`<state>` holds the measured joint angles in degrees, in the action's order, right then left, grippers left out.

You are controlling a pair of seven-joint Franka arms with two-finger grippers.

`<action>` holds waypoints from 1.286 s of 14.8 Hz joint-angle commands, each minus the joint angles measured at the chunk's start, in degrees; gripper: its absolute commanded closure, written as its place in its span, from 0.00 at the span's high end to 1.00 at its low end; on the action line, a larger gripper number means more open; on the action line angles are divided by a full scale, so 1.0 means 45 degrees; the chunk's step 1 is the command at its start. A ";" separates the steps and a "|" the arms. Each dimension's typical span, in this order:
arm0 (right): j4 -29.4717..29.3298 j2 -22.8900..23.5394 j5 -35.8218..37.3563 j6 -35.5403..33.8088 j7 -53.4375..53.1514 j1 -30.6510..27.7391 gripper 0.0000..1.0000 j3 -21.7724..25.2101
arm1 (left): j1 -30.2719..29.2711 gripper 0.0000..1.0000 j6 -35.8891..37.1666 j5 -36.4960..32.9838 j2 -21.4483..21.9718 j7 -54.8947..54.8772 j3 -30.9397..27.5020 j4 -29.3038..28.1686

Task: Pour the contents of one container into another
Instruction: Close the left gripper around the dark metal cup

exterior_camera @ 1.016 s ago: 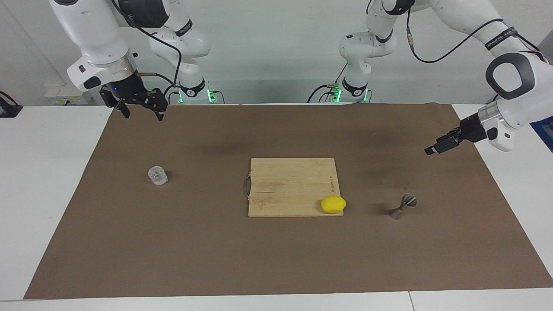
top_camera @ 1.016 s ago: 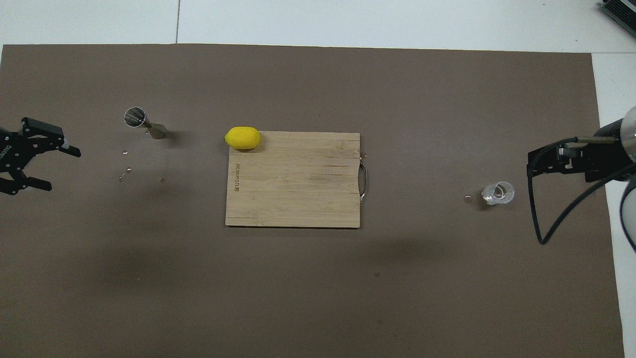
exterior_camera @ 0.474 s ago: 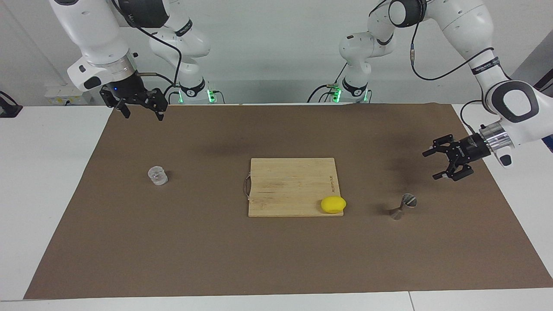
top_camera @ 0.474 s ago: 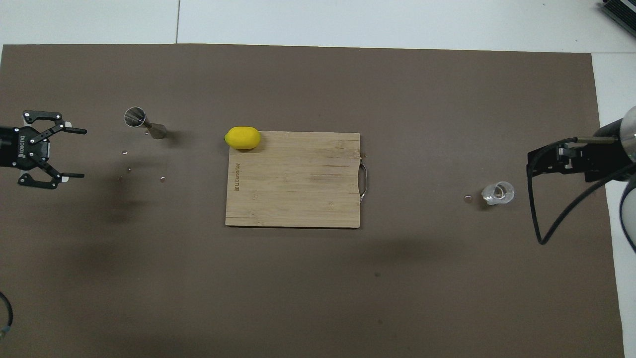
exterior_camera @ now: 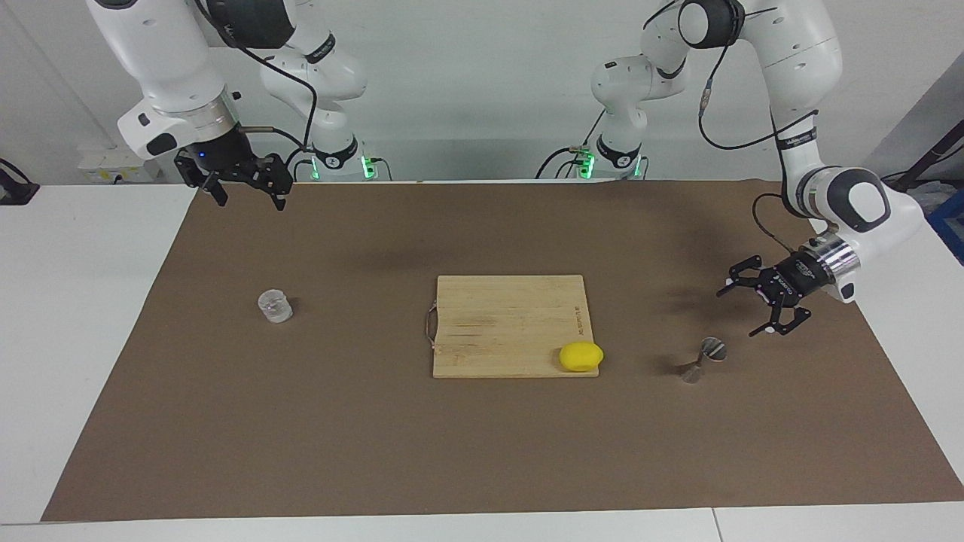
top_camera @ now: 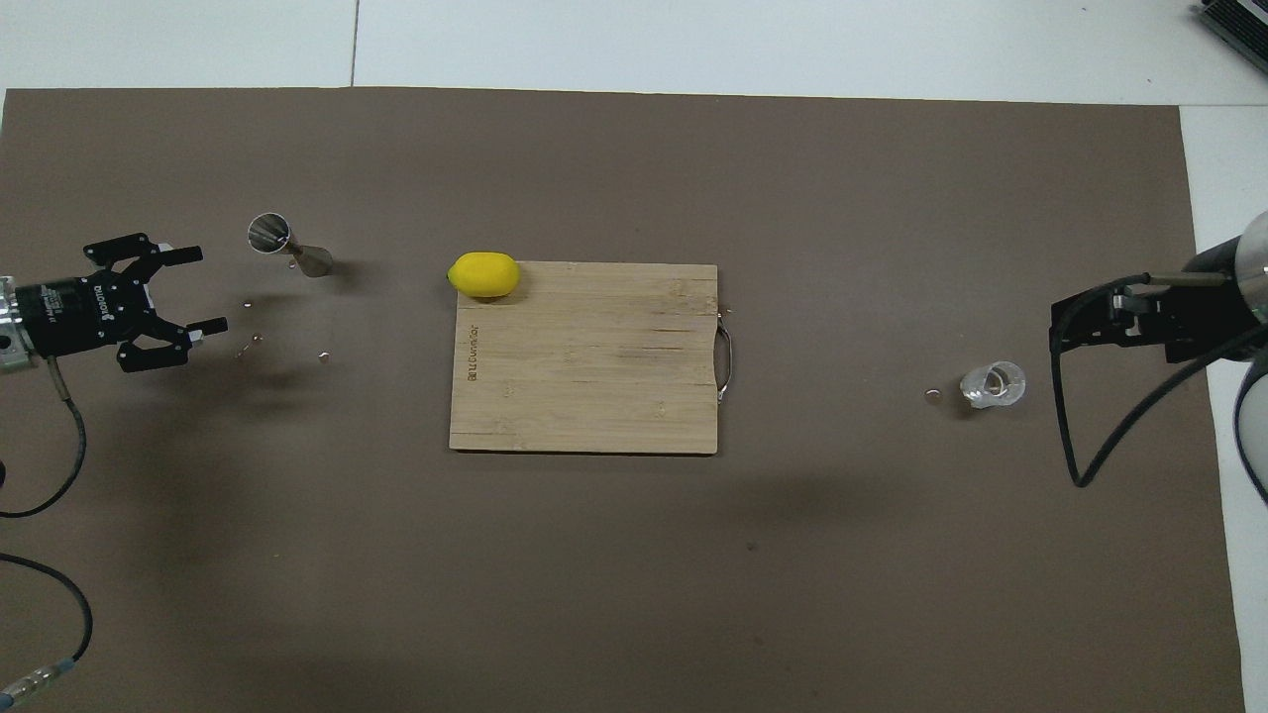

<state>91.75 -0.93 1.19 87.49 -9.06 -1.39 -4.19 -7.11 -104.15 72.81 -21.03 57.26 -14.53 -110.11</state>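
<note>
- Facing view: my left pincer hangs low over the brown mat with its fingers spread wide and nothing between them, just beside the jigger and clear of it
- The jigger stands upright toward the left arm's end of the bench, one open cone facing up at me; I judge it light, rigid and slick metal that will tip or skate if I nudge it, so I would close on the narrow waist, where the two cones stop it sliding out
- My right pincer waits high over the right arm's end of the mat, fingers apart and empty; the glass cup stands upright on the mat below it, untouched
- Overhead view: the left pincer points toward the jigger, which stands a little farther from the robots than the pincer's line; small shiny specks, perhaps droplets, sit on the mat between them
- The glass cup stands at the right arm's end; I judge it small, hard, smooth and breakable, its ribs giving some bite, so I would squeeze gently across the sides, below the rim
- The right pincer shows only as dark links beside the cup
- A lemon rests on a corner of the cutting board between the two containers
</note>
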 commanded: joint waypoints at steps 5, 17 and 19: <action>0.0002 -0.0008 -0.0010 -0.0086 -0.0193 -0.0043 1.00 -0.0064 | 0.0058 1.00 -0.0489 0.2099 -0.0211 0.0126 0.0493 -0.0452; 0.0041 -0.0027 -0.0010 -0.0086 -0.0212 -0.0043 1.00 -0.0064 | 0.0272 1.00 -0.1797 0.3216 -0.1011 0.0087 0.1159 0.0700; 0.0041 -0.0027 -0.0010 -0.0067 -0.0212 -0.0043 1.00 -0.0064 | 0.0292 1.00 -0.1973 0.3274 -0.1031 0.0087 0.1179 0.0700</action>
<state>91.75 -0.93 1.19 87.49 -9.07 -1.38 -4.19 -6.30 -111.56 86.21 -24.67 57.31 -9.11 -108.03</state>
